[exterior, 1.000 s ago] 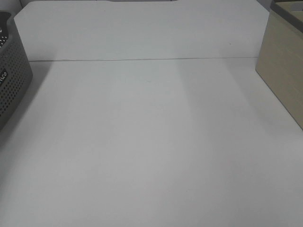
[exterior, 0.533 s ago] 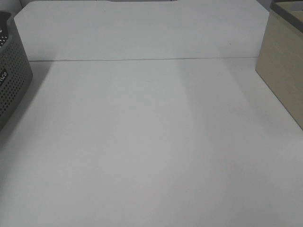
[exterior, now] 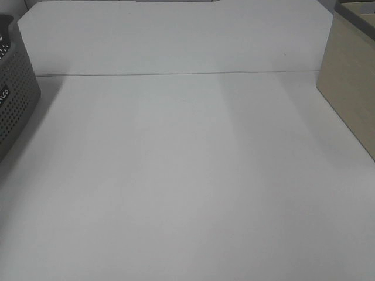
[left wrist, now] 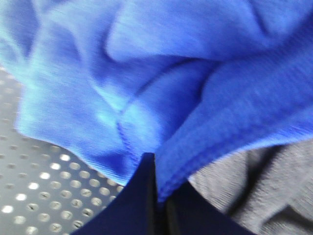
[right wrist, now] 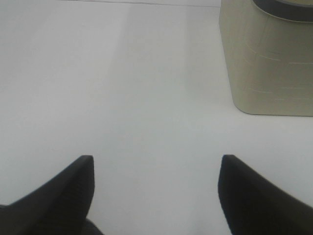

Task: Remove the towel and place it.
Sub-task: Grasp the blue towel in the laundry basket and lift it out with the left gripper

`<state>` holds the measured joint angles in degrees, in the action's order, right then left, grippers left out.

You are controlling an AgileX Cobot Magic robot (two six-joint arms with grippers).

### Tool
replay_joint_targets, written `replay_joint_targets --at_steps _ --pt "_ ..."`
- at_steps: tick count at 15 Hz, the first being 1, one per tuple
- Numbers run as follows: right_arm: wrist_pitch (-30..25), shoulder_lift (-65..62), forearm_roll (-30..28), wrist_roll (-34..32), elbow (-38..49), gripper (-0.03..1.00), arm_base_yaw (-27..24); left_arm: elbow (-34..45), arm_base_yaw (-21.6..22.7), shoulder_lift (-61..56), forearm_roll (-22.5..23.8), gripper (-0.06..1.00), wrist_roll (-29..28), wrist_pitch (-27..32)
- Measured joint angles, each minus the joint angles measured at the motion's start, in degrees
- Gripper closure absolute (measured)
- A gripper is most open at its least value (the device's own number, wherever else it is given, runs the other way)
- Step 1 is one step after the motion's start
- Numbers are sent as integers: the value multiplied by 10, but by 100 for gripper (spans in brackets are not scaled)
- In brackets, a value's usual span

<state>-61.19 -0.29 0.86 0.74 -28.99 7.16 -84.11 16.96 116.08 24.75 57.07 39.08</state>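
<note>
left end effector [left wrist: 154, 169] clenched on towel [left wrist: 195, 73] hem, in basket [left wrist: 39, 186] at tabletop [exterior: 187, 175] left edge | right end effector [right wrist: 155, 169] released | risk: thin pinch may be lost on lift, grey cloth [left wrist: 254, 191] dragged along

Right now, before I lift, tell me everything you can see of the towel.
The towel shows only in the left wrist view. It is a deep blue, plush, soft-looking cloth, crumpled into loose folds, with a stitched hem along its edge. It lies bunched in a grey perforated basket, partly over a grey cloth. The left end effector is shut on a fold at the hem. No tag is in view, and the towel's full outline cannot be seen.
</note>
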Motion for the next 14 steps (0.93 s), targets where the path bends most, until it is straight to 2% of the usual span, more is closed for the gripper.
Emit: replay_joint_targets --at_steps 2,6,9,14 --pt "0 0 0 0 0 27 0 0 0 -1 -16 94 -2 -12" --pt "0 0 0 0 0 27 0 0 0 -19 -28 94 -15 2" --pt "0 0 0 0 0 27 0 0 0 -80 -70 94 -15 15" --pt "0 0 0 0 0 27 0 -1 -1 -162 -112 94 -16 38"
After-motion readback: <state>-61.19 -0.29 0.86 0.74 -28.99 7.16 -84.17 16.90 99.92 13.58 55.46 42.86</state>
